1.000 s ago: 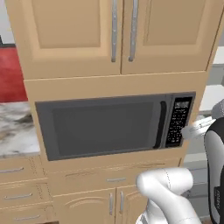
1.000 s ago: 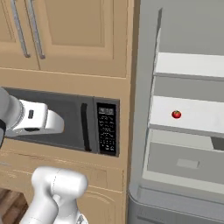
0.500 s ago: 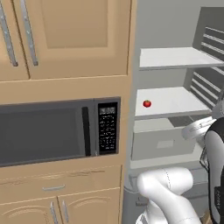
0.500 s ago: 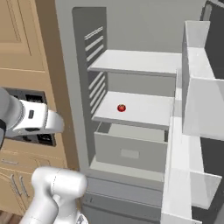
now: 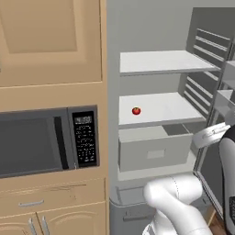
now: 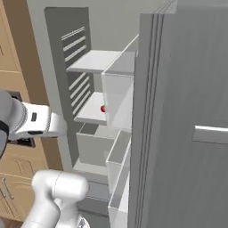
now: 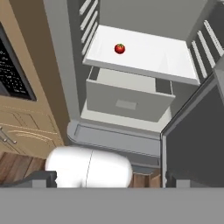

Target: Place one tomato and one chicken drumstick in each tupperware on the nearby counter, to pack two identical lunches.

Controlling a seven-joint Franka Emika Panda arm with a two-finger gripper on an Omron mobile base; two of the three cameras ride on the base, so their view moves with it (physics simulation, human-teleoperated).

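— Tan cabinets fill the left of the left base view. What sits in them?

— A built-in microwave [image 5: 43,142] with a dark door and a black keypad. The keypad carries rows of pale markings and a small display, but none of it can be read.

— And to the right of it?

— An open grey fridge [image 5: 114,69]. One tomato [image 5: 136,111] lies on its middle shelf [image 5: 170,108], near the shelf's left end, alone. Below the shelf is a grey drawer [image 5: 153,153], pulled partly out. The hand view shows the same tomato [image 7: 119,48] on the white shelf, above the drawer.

— How does this differ from a second ago?

— The whole picture has slid. A second ago the left base view faced the microwave squarely, with a strip of marble counter at its left edge; half a second ago the fridge had come into view at the right. Now the fridge fills the centre and right, so the cameras have moved, not the tomato.

— What about the right base view?

— The fridge door [image 6: 187,111] now stands close in front, covering most of the right side, with the tomato [image 6: 103,108] a red speck behind a door bin.

— The arm?

— It rises bent, its forearm reaching level toward the fridge. The gripper [image 7: 109,178] looks down at the fridge's lower part, fingers spread wide, holding nothing, well apart from the tomato.
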